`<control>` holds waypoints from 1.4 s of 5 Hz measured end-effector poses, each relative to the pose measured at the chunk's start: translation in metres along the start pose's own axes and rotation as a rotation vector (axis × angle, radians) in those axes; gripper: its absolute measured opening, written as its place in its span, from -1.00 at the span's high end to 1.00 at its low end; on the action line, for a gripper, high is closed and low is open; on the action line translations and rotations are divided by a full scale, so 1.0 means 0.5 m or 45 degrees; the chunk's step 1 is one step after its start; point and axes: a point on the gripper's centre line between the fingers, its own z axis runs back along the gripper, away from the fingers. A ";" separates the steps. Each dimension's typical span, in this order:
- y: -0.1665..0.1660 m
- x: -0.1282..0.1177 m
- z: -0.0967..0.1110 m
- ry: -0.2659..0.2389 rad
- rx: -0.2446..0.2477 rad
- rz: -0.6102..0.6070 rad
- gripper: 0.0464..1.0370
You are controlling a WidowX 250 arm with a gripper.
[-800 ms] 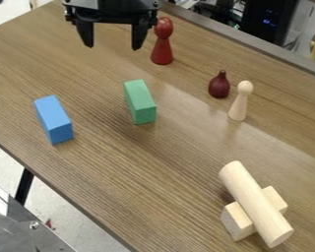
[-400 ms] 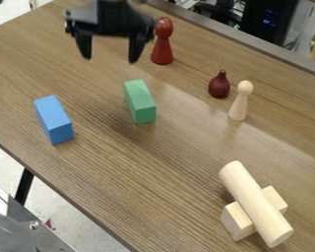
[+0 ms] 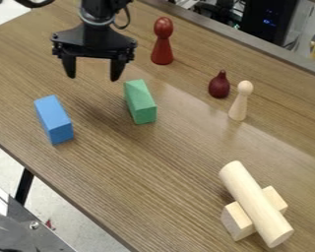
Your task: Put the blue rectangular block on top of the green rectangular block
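Observation:
The black gripper point(image 3: 93, 78) hangs above the upper left part of the table, its two fingers spread wide with nothing between them. Below it and a little to its left, the blue rectangular block point(image 3: 53, 120) lies on the wood near the table's left edge. The green rectangular block point(image 3: 140, 101) lies to the right of the blue one, below and right of the gripper. A stretch of wood separates the two blocks, and neither is touched by the gripper.
A red peg figure point(image 3: 162, 42) stands right of the gripper. Farther right are a dark red pear-shaped piece point(image 3: 219, 85) and a pale wooden peg figure point(image 3: 240, 101). At lower right, a wooden cylinder point(image 3: 255, 203) rests across a wooden block point(image 3: 237, 221) on the table point(image 3: 167, 172).
The gripper has come down and slightly left in the view, from the top edge toward the blocks, staying open. The blocks and other pieces have kept their places.

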 end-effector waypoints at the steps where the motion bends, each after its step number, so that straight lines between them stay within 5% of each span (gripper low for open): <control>1: 0.029 -0.017 -0.024 0.108 0.042 0.099 -0.90; 5: 0.081 -0.052 -0.017 0.165 0.122 0.101 -0.90; 7: 0.103 -0.059 -0.029 0.217 0.219 0.166 -0.90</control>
